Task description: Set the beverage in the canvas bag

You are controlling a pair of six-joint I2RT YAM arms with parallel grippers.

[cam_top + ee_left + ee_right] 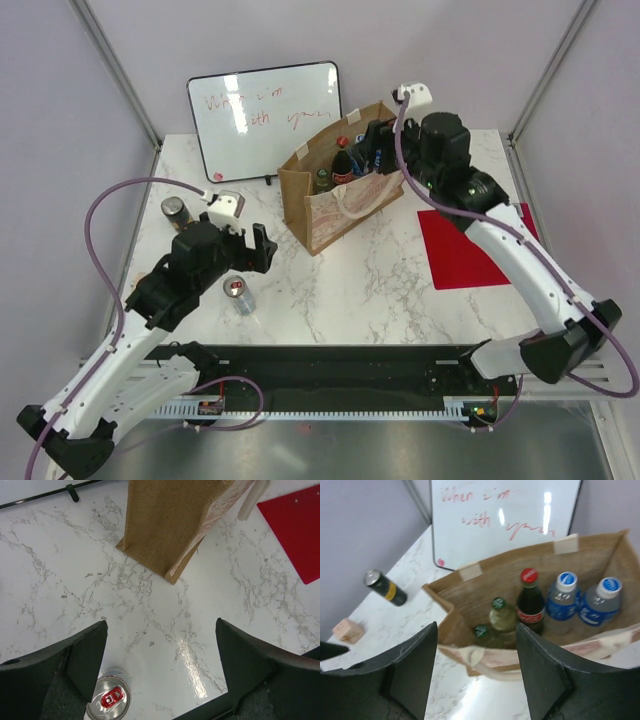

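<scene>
five bottles (530, 605), two cans (238, 294), one canvas bag (330, 220).

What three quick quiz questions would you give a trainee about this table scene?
1. True or false: the canvas bag is empty.
2. Multiple choice: which thing lies closest to the left fingers? A. the silver can; B. the whiteboard; C. the red mat.
3. Count: how many bottles stand in the canvas bag?

Key: 1. False. 2. A. 3. Five.
</scene>
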